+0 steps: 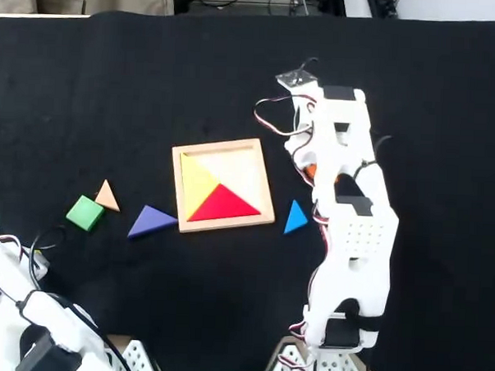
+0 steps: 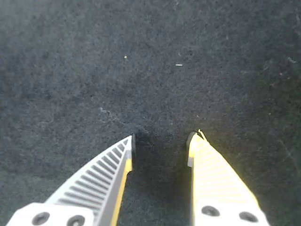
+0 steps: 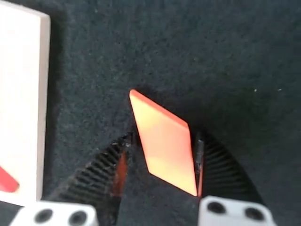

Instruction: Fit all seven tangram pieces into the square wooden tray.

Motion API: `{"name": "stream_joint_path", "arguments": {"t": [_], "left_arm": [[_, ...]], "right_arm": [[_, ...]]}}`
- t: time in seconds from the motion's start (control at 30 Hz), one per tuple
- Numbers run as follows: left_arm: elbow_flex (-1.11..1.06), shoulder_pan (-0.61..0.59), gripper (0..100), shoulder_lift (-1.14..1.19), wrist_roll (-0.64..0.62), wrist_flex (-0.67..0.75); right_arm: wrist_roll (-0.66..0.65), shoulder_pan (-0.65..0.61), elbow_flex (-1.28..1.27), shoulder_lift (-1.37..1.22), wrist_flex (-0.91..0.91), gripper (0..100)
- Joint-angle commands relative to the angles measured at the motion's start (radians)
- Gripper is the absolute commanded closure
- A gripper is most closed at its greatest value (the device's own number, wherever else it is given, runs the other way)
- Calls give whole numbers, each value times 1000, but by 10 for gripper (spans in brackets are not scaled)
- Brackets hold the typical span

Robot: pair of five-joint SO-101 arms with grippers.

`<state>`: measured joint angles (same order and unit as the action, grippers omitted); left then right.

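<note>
Tangram tray (image 1: 266, 180) sits mid-worktop w/ just 2 pieces in it: yellow triangle (image 1: 197, 182) and red triangle (image 1: 224, 202), the rest is bare wood. Right hand (image 3: 163, 139) is closing on the orange parallelogram (image 3: 162, 155), just beside the tray. IMO keep it level and rotate it to match the free gap b4 lowering. Left hand (image 2: 162, 138) is half open, empty, off by itself.

Left arm (image 1: 28, 320): folded low at the near-left corner. Left gripper (image 2: 162, 141): pointing down, jaws parted. Right arm (image 1: 352, 239): stretched from the near edge toward the far side, right of centre. Right gripper (image 3: 163, 141): fingers closing on the orange piece (image 3: 162, 123).
</note>
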<state>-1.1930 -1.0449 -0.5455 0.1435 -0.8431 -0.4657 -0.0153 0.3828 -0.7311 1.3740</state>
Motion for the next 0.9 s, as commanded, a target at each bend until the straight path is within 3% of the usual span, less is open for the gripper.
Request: {"name": "stream_joint_path", "arguments": {"t": [0.0,0.17,0.3,0.47,0.63,0.87], "left_arm": [[2,-5,805,2,-3,15],[2,-5,805,2,-3,15],[2,-5,805,2,-3,15],[2,-5,805,2,-3,15],[2,-5,805,2,-3,15],[2,-5,805,2,-3,15]], "right_arm": [[-5,0,-1,-1,-25,855],[-3,-3,-1,-1,-26,974],[12,-3,27,22,-9,986],[193,-20,196,136,180,986],[344,-130,288,197,374,986],[620,-310,220,193,364,986]]}}
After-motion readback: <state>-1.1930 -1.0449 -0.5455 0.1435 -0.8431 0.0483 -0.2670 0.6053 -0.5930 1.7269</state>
